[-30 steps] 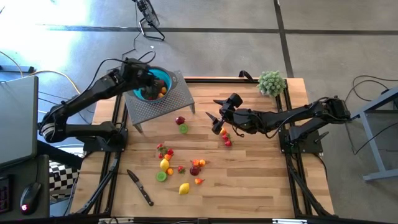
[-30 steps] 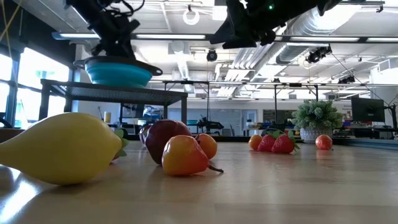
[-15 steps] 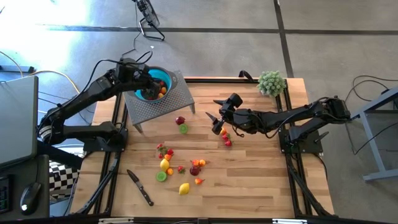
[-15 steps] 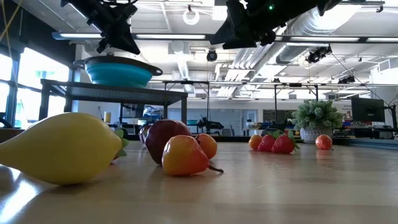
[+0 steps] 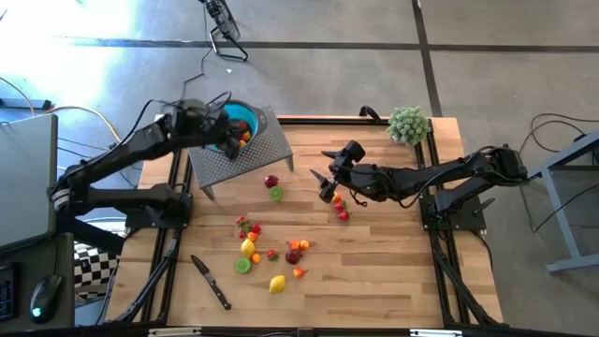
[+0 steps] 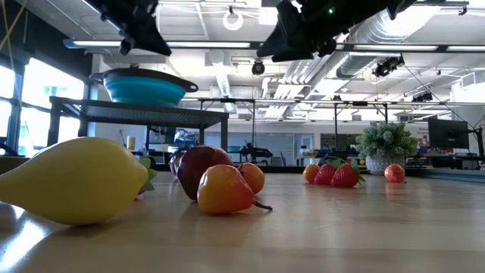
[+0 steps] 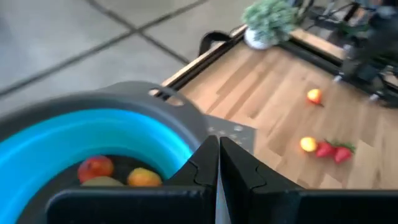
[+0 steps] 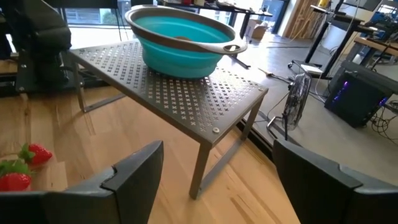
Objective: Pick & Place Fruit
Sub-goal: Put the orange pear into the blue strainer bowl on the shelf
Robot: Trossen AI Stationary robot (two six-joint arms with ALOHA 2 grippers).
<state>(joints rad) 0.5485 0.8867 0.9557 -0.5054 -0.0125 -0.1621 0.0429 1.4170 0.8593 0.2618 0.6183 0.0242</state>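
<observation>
The high view looks straight down on the whole table point(image 5: 374, 271). The low view sits at tabletop level, close behind a yellow lemon point(image 6: 72, 180), facing the room. Each wrist view looks forward past its own fingers. All four share the teal bowl point(image 8: 180, 38).

Left arm reaching in from the left edge, bent at the elbow, wrist raised at the far left corner of the counter. Left gripper point(image 5: 221, 131) empty, fingers point(image 7: 239, 171) pressed flat together, no gap between them. Right arm stretched long and low from the right side toward the middle. Right gripper point(image 5: 321, 178) hanging above the counter, fingers point(image 8: 134, 168) spread wide, nothing between them.
</observation>
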